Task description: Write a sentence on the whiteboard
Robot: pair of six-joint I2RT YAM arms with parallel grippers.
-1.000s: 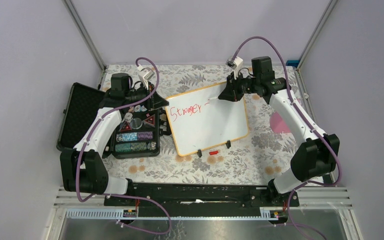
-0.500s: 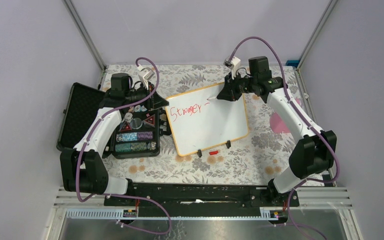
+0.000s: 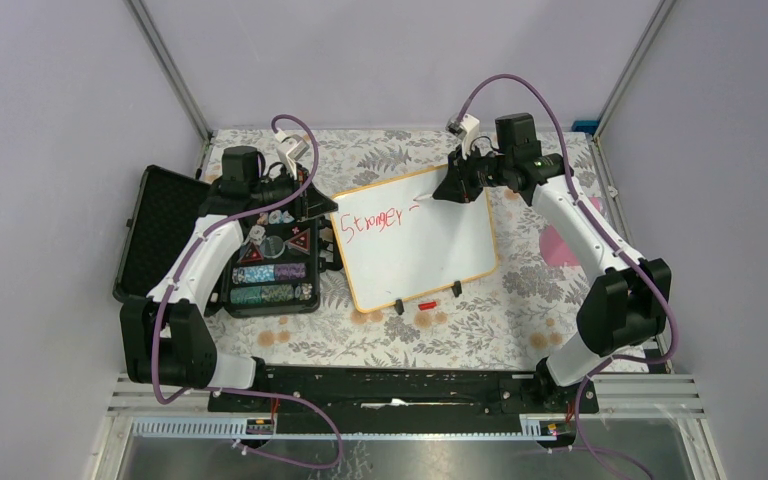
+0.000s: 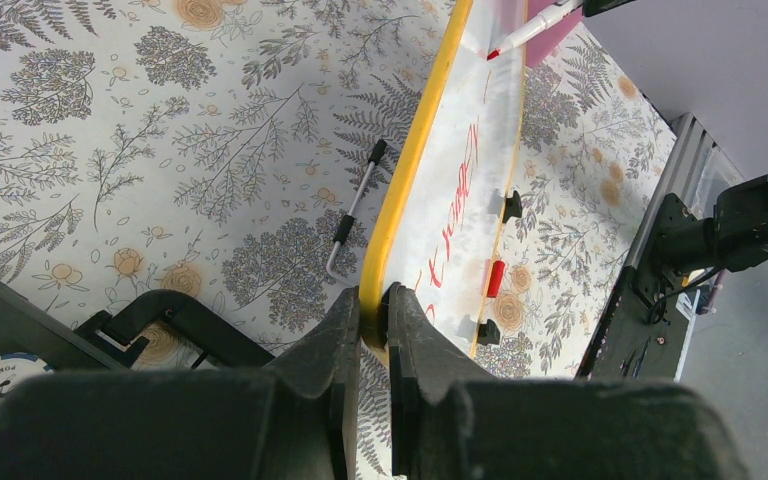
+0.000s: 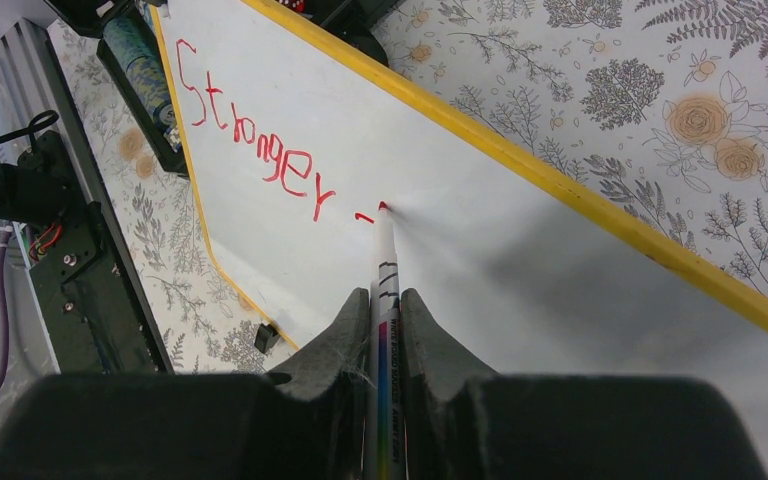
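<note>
The whiteboard [image 3: 430, 255] lies tilted on the floral table, with "Stronger" and a short dash written on it in red. At its left edge my left gripper [image 3: 326, 207] is shut on the yellow-tan frame [image 4: 410, 170], one finger on each side [image 4: 372, 300]. Near the board's top edge my right gripper [image 3: 452, 190] is shut on a white marker [image 5: 386, 250]. The red tip of the marker touches the whiteboard [image 5: 520, 280] just above the dash. The marker [image 4: 535, 25] also shows at the far end of the left wrist view.
A red marker cap [image 3: 426, 304] lies by the board's near edge, between its two black clip feet. An open black chip case [image 3: 265, 270] stands left of the board, its lid [image 3: 155, 235] tilted. A thin metal tool [image 4: 353, 210] lies beside the frame.
My right arm has shifted slightly left, carrying the marker along the board by the dash. The left arm and the board have not moved.
</note>
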